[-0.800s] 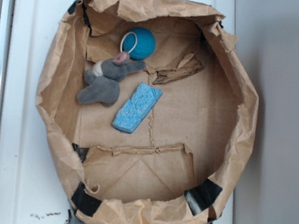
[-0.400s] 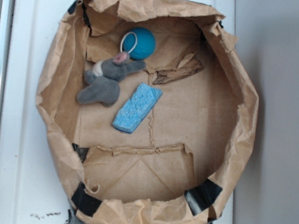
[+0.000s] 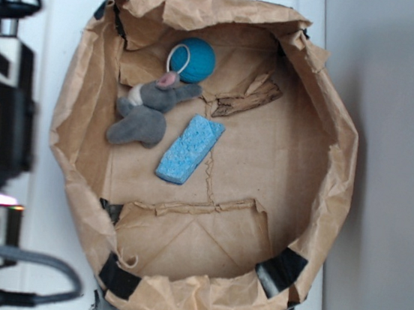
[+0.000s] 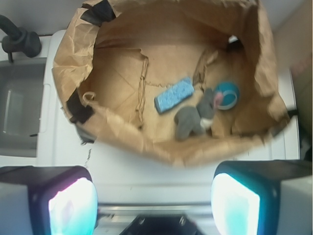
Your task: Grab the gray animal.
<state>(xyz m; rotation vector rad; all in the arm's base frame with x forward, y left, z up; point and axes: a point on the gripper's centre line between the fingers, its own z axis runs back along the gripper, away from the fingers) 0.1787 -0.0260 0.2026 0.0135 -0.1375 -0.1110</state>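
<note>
White surface (image 3: pixel 64 24) carries a crumpled brown paper bag (image 3: pixel 340 179), rolled down into a walled basin. Inside it, in the upper left of the exterior frame, lies the gray animal (image 3: pixel 146 110), with the teal ball (image 3: pixel 194 59) just beside its head and the blue sponge (image 3: pixel 189 150) touching or nearly touching its lower side. My claw (image 4: pixel 154 203) is spread wide, its two fingers (image 4: pixel 71 205) apart at the bottom of the wrist frame, outside the bag and holding nothing. What worries me is the bag's near wall: coming in low, I judge the fingers could snag the paper and drag the whole basin. Closing off-centre could pinch the sponge or nudge the ball instead of the plush.
</note>
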